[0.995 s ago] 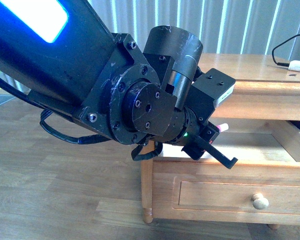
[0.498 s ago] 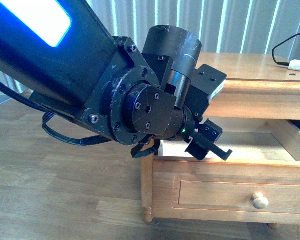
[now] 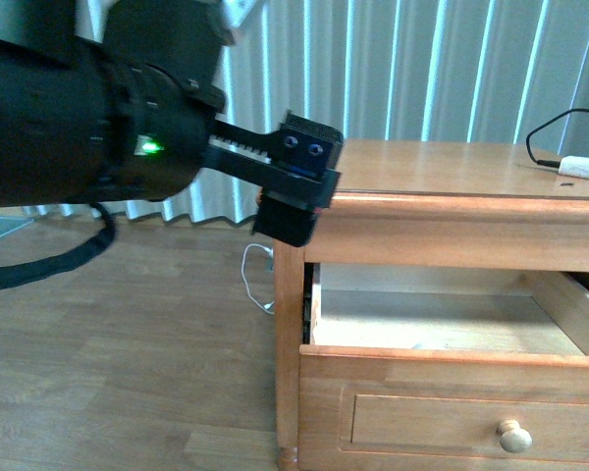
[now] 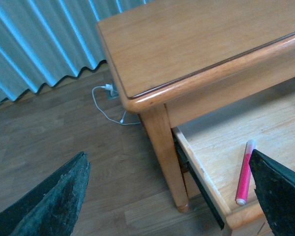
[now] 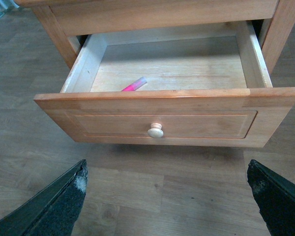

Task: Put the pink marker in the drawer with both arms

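Observation:
The pink marker (image 4: 245, 172) lies loose on the floor of the open upper drawer (image 4: 221, 132), close behind the front panel near one corner. It also shows in the right wrist view (image 5: 133, 85); in the front view the drawer's front (image 3: 452, 392) hides it. My left gripper (image 4: 167, 155) is open and empty, above the cabinet's corner leg, beside the drawer. My right gripper (image 5: 165, 164) is open and empty over the floor in front of the drawer (image 5: 162, 123), whose round knob (image 5: 156, 131) faces it. The left arm (image 3: 128, 118) fills the front view's upper left.
The cabinet top (image 3: 442, 167) carries a white plug-like box (image 3: 581, 167) with a black cable at its far right. A thin white cable (image 4: 108, 105) lies on the wood floor by the cabinet leg (image 4: 164, 152). Striped curtains (image 3: 422, 69) hang behind.
The left arm has swung up and to the left, away from the drawer opening. The pink tip seen at its fingers a second ago is gone from them.

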{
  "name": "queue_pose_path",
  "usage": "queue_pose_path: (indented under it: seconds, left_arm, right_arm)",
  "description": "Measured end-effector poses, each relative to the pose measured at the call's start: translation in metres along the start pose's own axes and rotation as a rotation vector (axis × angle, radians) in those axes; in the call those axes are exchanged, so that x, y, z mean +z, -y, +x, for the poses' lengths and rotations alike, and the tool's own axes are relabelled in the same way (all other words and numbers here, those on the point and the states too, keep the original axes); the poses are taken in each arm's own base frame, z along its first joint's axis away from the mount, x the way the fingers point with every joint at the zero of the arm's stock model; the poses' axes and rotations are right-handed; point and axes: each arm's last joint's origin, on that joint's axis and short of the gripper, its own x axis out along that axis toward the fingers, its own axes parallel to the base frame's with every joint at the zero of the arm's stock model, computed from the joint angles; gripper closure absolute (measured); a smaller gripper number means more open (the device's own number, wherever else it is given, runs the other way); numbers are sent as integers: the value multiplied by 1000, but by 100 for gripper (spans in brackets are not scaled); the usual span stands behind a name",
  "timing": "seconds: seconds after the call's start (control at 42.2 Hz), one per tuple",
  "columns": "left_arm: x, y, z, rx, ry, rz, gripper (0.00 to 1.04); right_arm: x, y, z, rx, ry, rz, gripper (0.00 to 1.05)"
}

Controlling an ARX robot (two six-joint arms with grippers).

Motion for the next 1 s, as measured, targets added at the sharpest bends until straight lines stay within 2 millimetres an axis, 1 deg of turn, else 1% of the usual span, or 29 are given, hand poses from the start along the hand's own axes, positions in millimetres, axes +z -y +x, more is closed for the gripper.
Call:
queue_pose_path:
  seconds: [0.166, 0.213, 0.237, 0.332, 0.45, 0.521, 0.616, 0.64, 0.664, 0.735, 0.758, 0.829, 0.9, 0.948, 0.995]
  left_arm:
    - [-3, -21, -51, 75, 32, -27, 6]
    - [-6, -26, -64, 103, 32, -38, 6]
    - [-7, -27, -67, 109, 31, -40, 6]
    - [-20, -36, -97, 172, 6, -81, 6]
    - [-34, -43, -124, 232, -13, -130, 6]
    - [-36, -46, -136, 270, -8, -146, 6]
    - [-35, -48, -138, 277, 3, -158, 6]
    - [-36, -48, -138, 271, 8, -167, 8]
    - [-39, -48, -138, 256, 40, -190, 13]
    - [-47, -50, -142, 251, 87, -228, 24]
    - [-52, -52, -145, 256, 93, -239, 29]
    - [-67, -56, -152, 268, 95, -256, 45]
    - [-76, -58, -156, 267, 91, -259, 55]
    - [-84, -59, -160, 260, 90, -261, 67]
    - [-89, -60, -163, 260, 92, -261, 74]
  right_arm:
    - [0, 0, 0, 0, 0, 0, 9]
    - [0, 0, 0, 0, 0, 0, 9]
    - [0, 0, 0, 0, 0, 0, 9]
    - [0, 0, 0, 0, 0, 0, 9]
    - [0, 0, 0, 0, 0, 0, 9]
    - [0, 0, 0, 0, 0, 0, 9]
    - [0, 0, 0, 1, 0, 0, 9]
    - [0, 0, 0, 1, 0, 0, 9]
    - [0, 0, 0, 1, 0, 0, 9]
    - [0, 0, 0, 1, 0, 0, 9]
    - [0, 0, 0, 0, 0, 0, 9]
    - [0, 0, 0, 1, 0, 0, 9]
    - [0, 0, 0, 1, 0, 0, 9]
    - [0, 0, 0, 1, 0, 0, 9]
    - [0, 0, 0, 1, 0, 0, 9]
